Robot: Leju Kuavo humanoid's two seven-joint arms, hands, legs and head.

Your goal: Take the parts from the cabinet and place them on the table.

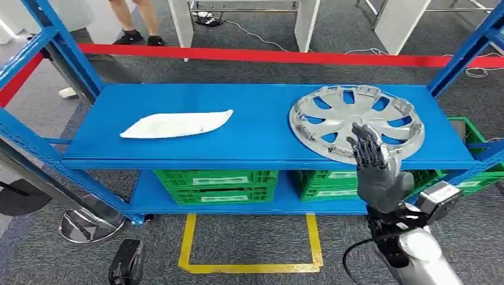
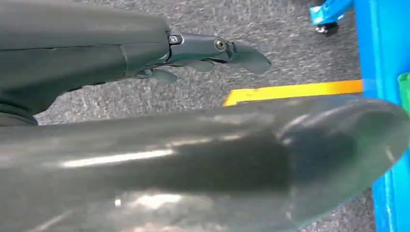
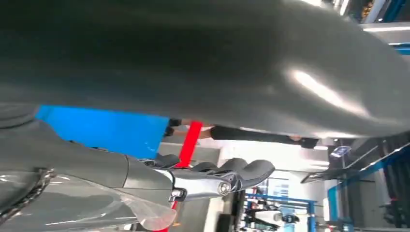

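Note:
A silver wheel cover (image 1: pixel 356 122) lies flat on the right end of the blue cabinet shelf (image 1: pixel 255 142). A white, flat, elongated part (image 1: pixel 176 124) lies on the shelf's left half. My right hand (image 1: pixel 377 172) is raised in front of the shelf's front edge, its fingers (image 1: pixel 364 145) spread upward over the wheel cover's near rim; it holds nothing. The right wrist view shows its fingers (image 3: pixel 217 179) extended, with the blue shelf (image 3: pixel 106 128) behind them. My left hand (image 1: pixel 126 261) hangs low at the left above the floor, with its fingers (image 2: pixel 217 48) straight and nothing in them.
Green crates (image 1: pixel 215 185) stand on the lower shelf, with another (image 1: pixel 475 136) at the right. Blue uprights (image 1: pixel 65 53) frame the cabinet. A yellow floor outline (image 1: pixel 249 267) lies in front. A red barrier tape (image 1: pixel 285 56) and a person's legs (image 1: pixel 139 24) are beyond the cabinet.

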